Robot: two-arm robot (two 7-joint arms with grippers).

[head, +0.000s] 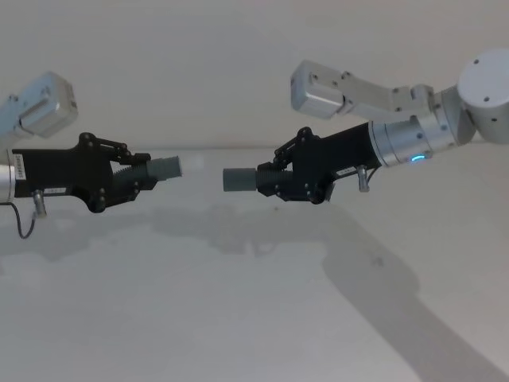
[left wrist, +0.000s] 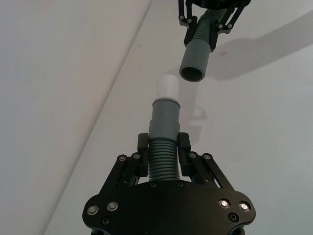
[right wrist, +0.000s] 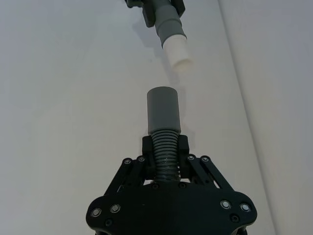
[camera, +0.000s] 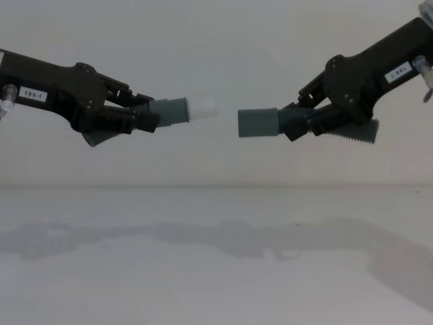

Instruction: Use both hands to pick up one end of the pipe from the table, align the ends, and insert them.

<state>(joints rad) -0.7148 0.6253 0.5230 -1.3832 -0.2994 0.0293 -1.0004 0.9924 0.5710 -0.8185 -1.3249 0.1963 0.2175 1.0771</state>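
Left gripper (head: 127, 173) clamps white-tipped pipe piece (camera: 169, 110), right gripper (head: 280, 177) clamps socket piece (head: 238, 181), both held above bare white table (head: 238, 318). White tip (camera: 203, 106) faces open cuff (camera: 257, 122) mid-scene, small gap btwn; plain wall (camera: 216, 40) behind.

The left gripper (camera: 143, 116) and right gripper (camera: 302, 122) are black with white labels (camera: 32, 95). The silver right arm (head: 398, 137) carries a blue light (head: 417, 158)

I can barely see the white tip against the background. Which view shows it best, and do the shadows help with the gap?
Left wrist view: the left gripper's white tip stands out best, facing the right gripper's socket. Chest view: tip pale against the wall yet readable, gap plain. Head view: it melts into the bright table; shadows there are soft, offset, little help.
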